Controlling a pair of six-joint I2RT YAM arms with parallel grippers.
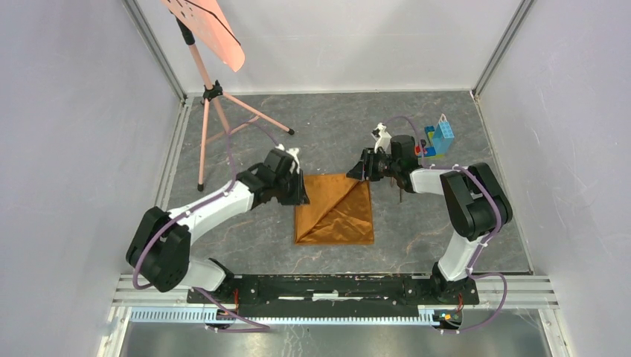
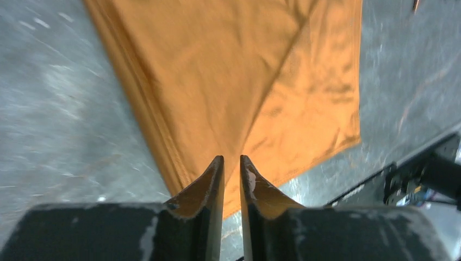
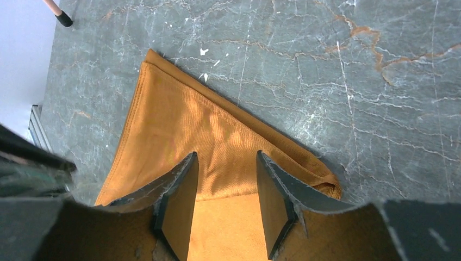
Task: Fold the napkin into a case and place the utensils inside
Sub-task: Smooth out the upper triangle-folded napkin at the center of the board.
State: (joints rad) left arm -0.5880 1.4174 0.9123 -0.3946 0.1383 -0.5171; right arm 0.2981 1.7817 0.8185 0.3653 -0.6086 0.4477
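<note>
Left claw (image 2: 231, 159) is clenched down to a thin slit with nothing I can make out caught in it. The fingers (image 2: 209, 185) are dark and wedge-shaped, scuffed whitish along the edges. It hangs at the far left corner of the napkin (image 1: 335, 212). Right claw (image 3: 226, 155) is released, its two chipped black fingers spread apart over the far right corner. The napkin is shiny rust-orange satin, folded into a square with a diagonal flap running from the far right corner toward the near left. Stacked layers show along one edge, plus a little rolled hem at a corner. It lies flat in the middle of the table (image 3: 326, 65) — grey marble-look surface with rusty veins. Further out there's a salmon-pink sheet (image 1: 216, 30) on a tripod stand (image 1: 212, 93) back left, and a pile of colourful toy bricks (image 1: 439, 140) just behind the right claw.
</note>
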